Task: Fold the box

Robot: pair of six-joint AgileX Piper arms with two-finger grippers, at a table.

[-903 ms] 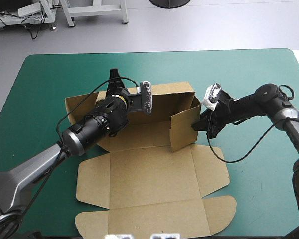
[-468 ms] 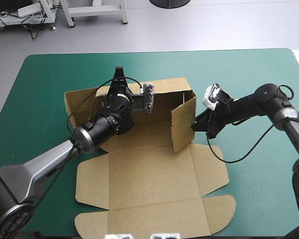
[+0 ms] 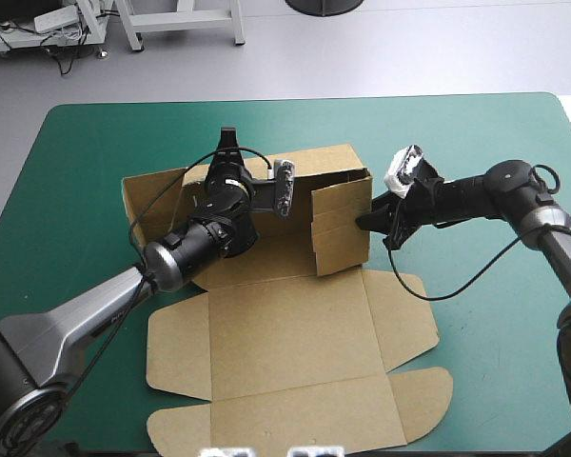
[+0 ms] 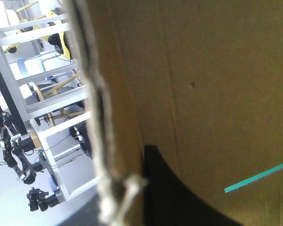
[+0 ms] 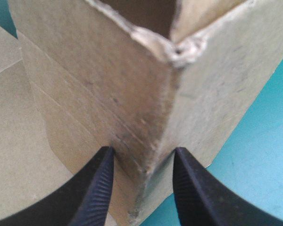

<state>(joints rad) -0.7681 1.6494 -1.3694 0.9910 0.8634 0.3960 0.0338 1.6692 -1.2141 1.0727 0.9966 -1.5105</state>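
Straddling a side wall's (image 3: pixel 341 228) corner, fingers (image 5: pixel 96 188) apart, the right end effector (image 5: pixel 142 153) braces the brown box (image 3: pixel 285 352) on the teal-green tabletop (image 3: pixel 95 133) while the left end effector (image 3: pixel 225 157) clamps its rear wall (image 3: pixel 319 164) upright for tucking.

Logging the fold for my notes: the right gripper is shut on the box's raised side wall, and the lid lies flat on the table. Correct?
Not shut: the right gripper is open, its fingers apart on either side of the box's raised corner, as the right wrist view shows. The lid does lie flat on the table.
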